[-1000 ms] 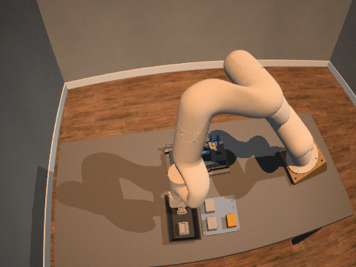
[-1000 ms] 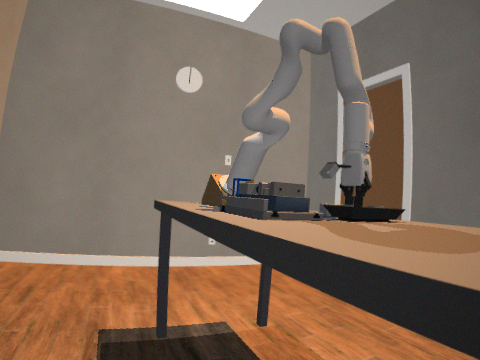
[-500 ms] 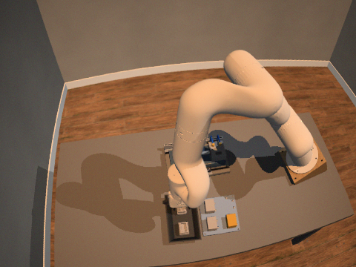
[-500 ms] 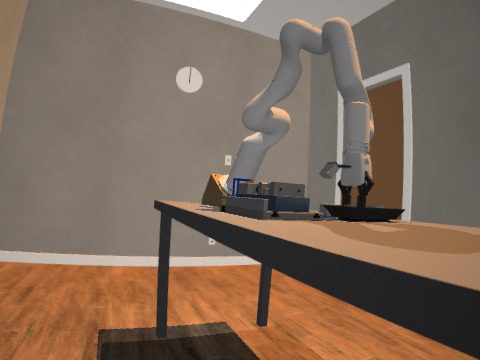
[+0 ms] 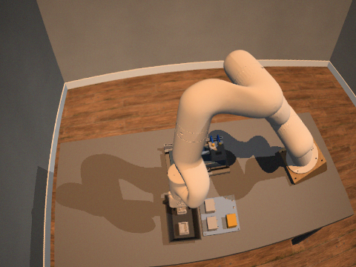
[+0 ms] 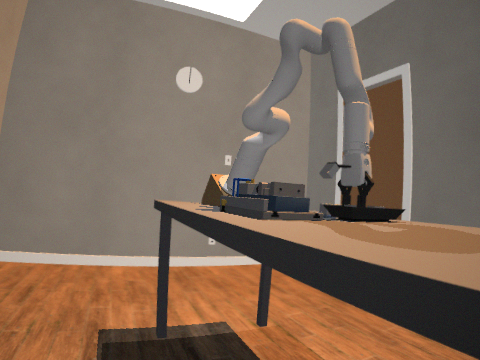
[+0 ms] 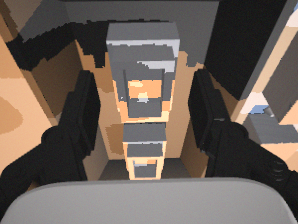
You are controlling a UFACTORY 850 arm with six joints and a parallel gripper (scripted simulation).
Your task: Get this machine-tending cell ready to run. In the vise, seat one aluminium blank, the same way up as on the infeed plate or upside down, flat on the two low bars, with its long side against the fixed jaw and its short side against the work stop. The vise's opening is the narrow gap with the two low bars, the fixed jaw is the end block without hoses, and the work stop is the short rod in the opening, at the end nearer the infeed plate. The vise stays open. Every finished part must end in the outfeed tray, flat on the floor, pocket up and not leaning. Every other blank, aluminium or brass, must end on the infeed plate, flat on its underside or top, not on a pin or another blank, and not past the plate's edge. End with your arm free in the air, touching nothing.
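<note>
The dark outfeed tray holds two grey finished parts with their pockets up: one near its front end (image 5: 183, 227) and one at its back end (image 5: 182, 210). My gripper (image 5: 180, 206) hangs low over the back part, reaching into the tray (image 6: 363, 212). It is open. In the wrist view the fingers stand apart on either side of the finished part (image 7: 143, 87) and do not touch it. The second part (image 7: 145, 152) shows in line with it. The vise (image 5: 212, 153) is partly hidden behind my arm.
The infeed plate (image 5: 219, 217) lies to the right of the tray. It carries two aluminium blanks (image 5: 210, 205) (image 5: 212, 222) and one brass blank (image 5: 231, 220). The arm's base (image 5: 305, 163) is at the table's right.
</note>
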